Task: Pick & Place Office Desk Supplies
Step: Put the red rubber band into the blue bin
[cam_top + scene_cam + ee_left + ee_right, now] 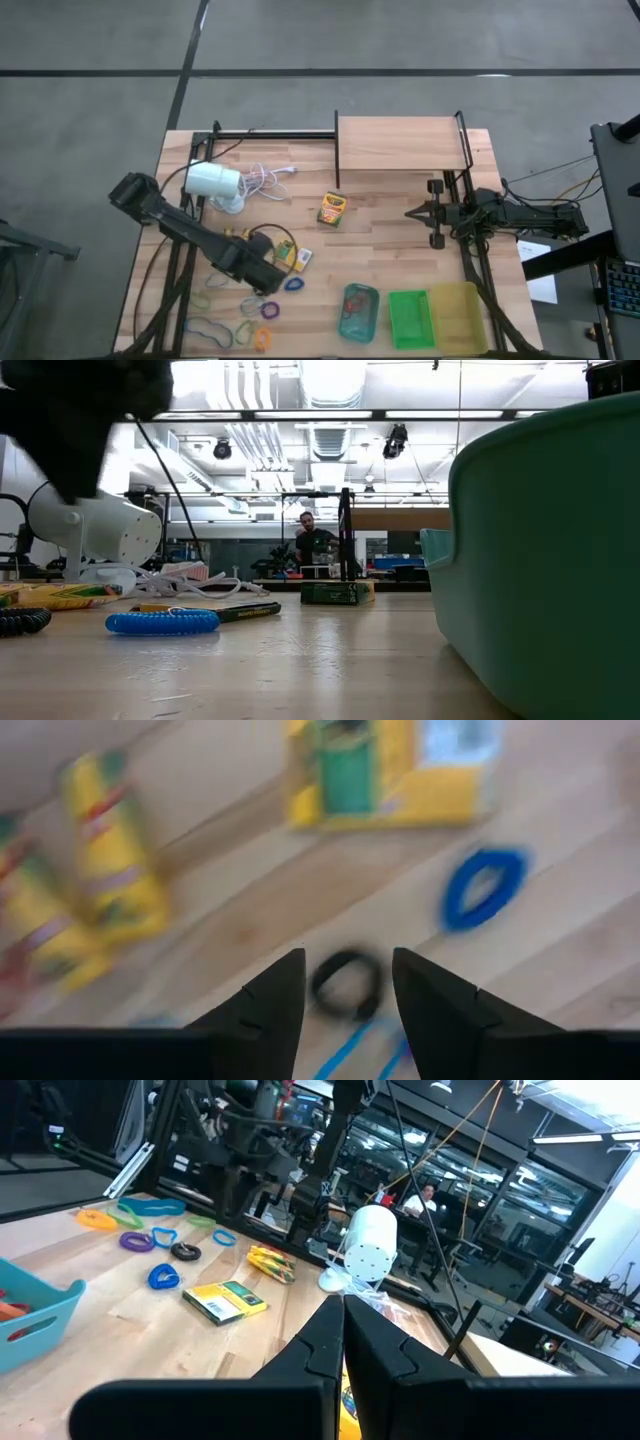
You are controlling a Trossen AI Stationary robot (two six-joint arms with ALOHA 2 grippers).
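Left gripper [347,982] hangs spread above a black loop [346,984] on the worktop [390,255].

Its two dark fingers [272,995] stand apart with the black loop lying between them on the wood, not pinched. Just beyond lies a blue loop [485,887], then a flat yellow-and-green crayon box [385,775], with more yellow crayon boxes [105,860] off to one side. In the high view, further coloured loops [245,328] are scattered along the front edge by the left arm, another crayon box [332,209] sits mid-worktop near the white lamp [212,181], and teal [358,312], green [409,318] and yellow [457,318] trays line the front right. The right gripper [343,1342] waits with fingers pressed together, at the right side near the wooden shelf [402,144].
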